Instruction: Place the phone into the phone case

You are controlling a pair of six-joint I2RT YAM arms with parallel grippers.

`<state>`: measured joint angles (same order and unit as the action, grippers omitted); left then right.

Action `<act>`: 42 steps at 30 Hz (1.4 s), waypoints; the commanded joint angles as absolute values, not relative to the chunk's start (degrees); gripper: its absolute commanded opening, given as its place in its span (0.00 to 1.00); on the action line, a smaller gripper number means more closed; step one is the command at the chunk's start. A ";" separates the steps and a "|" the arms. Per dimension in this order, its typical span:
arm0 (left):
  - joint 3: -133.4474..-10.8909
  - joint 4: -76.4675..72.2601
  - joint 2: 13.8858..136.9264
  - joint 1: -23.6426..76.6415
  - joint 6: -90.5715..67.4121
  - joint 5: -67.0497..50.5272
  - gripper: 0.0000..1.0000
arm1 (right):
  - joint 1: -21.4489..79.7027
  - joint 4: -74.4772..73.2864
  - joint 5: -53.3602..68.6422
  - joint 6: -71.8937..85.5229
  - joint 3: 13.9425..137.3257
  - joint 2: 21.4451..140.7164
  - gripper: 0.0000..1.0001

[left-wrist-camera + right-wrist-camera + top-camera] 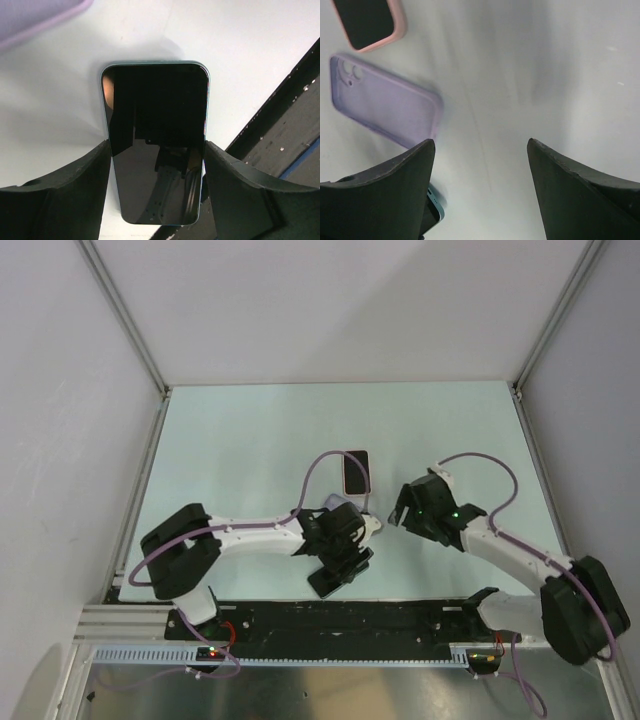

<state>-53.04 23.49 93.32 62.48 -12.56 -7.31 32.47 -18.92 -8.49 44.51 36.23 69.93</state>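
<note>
The left gripper (157, 165) clasped the glossy, round-cornered black phone (156, 125) by its long edges, while the right gripper (480, 165) gaped wide, holding nothing, near the matte lilac phone case (385, 110).

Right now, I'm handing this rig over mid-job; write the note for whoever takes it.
Left claw: closed on the long edges of the phone, screen up, near the front edge of the table.
Right claw: open, empty, over bare table.
Purple case: apparently open side up, beside a pink-cased phone, untouched.
Done: phone gripped.
Left: carry it to the case and press it in.
</note>
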 commanded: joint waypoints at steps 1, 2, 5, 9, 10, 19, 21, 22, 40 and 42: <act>-59.39 25.13 96.50 63.94 -4.91 -6.31 0.45 | 28.34 -20.68 -9.28 46.77 33.17 62.42 0.80; -60.46 25.79 97.03 64.18 -3.73 -5.97 0.44 | 27.44 -20.84 -9.08 46.76 32.67 61.05 0.81; -63.74 28.01 98.02 65.00 -1.28 -4.60 0.44 | 26.01 -21.56 -8.10 46.30 32.02 58.87 0.81; -66.73 31.01 97.69 66.51 2.25 0.56 0.42 | 25.58 -21.44 -7.53 46.08 31.93 58.98 0.81; -67.34 31.59 97.32 66.65 3.06 1.82 0.41 | 25.53 -21.31 -7.28 46.07 31.92 59.24 0.81; -73.97 33.73 100.91 63.10 10.62 7.54 0.39 | 25.43 -19.40 -6.27 45.66 31.99 60.47 0.80; -75.84 33.81 102.18 61.35 11.97 7.25 0.39 | 25.32 -19.35 -6.18 45.50 31.99 60.51 0.80; -76.86 33.82 102.94 60.34 12.49 6.83 0.39 | 25.23 -19.34 -5.99 45.51 31.99 60.53 0.80; -85.81 33.51 113.27 53.93 17.67 1.15 0.61 | 25.16 -15.12 -3.08 44.47 32.14 63.19 0.80; -85.44 33.08 112.78 53.65 17.42 0.71 0.70 | 25.21 -14.28 -2.68 44.49 32.23 63.54 0.80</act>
<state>-83.29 34.11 113.91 54.06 15.70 2.55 25.39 -17.54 -3.55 45.21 31.92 62.85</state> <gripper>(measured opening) 0.720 0.801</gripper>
